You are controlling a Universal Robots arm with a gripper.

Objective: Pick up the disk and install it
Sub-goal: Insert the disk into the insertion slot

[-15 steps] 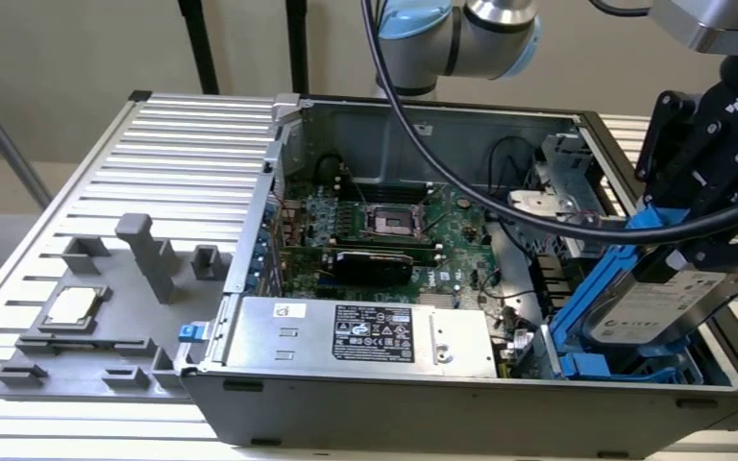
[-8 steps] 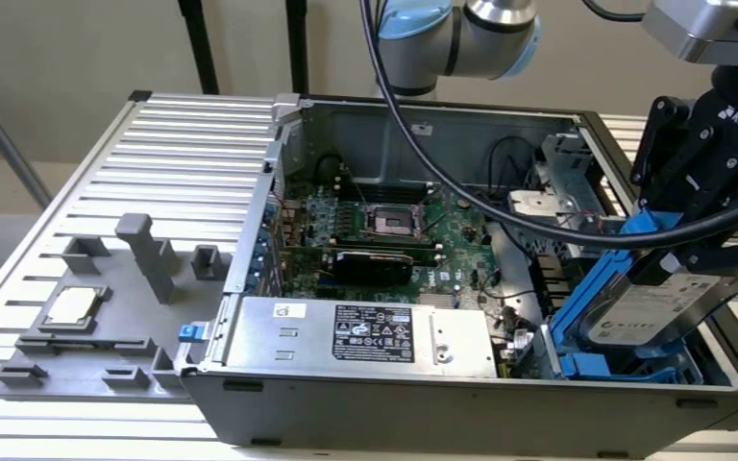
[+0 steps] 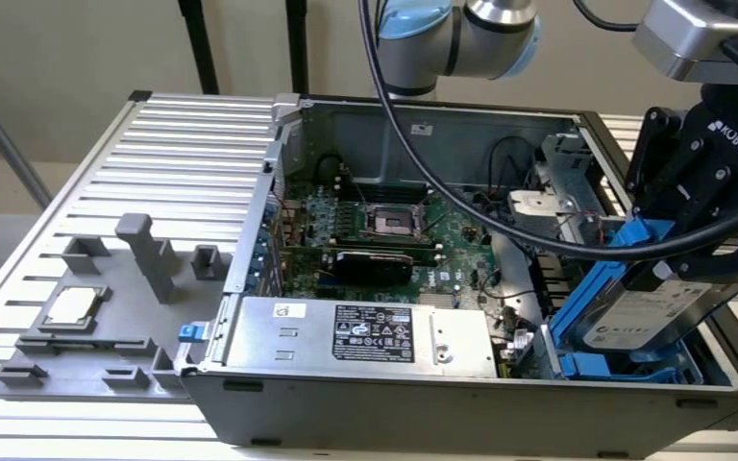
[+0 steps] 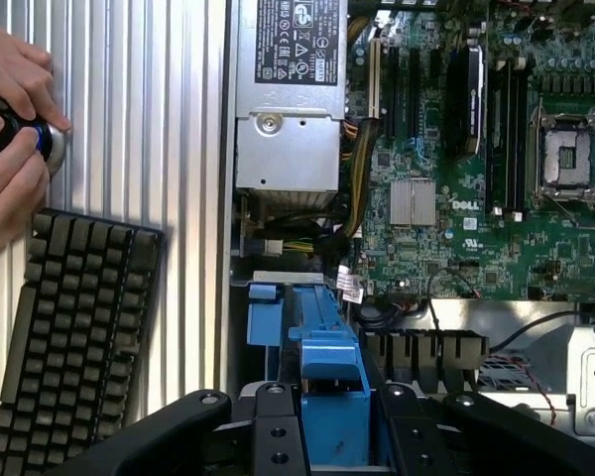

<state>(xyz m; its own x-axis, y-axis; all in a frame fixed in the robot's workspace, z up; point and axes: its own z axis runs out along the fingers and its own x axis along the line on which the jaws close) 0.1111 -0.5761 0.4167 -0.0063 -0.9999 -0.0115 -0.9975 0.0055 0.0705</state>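
A slatted metal bench (image 3: pixel 151 144) is seen carrying an open computer case (image 3: pixel 472 413), inside which a green circuit board (image 3: pixel 382 226) and a silver power box (image 3: pixel 356 336) are laid out. At the corner of the case on the exterior view's right, a blue drive bay (image 3: pixel 596 366) is fitted. The step in hand is judged to be the seating of the disk (image 3: pixel 645 312) into that bay. The disk is held tilted, with its lower end already down among the bay's blue rails and its upper end raised toward the exterior view's right. For the step to be done well, the disk's blue frame should be lined up square with the rails before any push is made, and the tilt should be taken out gently so that nothing is jammed. The loose cables beside the bay should be kept from being trapped, and force is best applied along the rails only. The jaws are pinched on the disk at its raised end, one on each side of the blue frame (image 4: pixel 332 392), so that the disk hangs below and between them.
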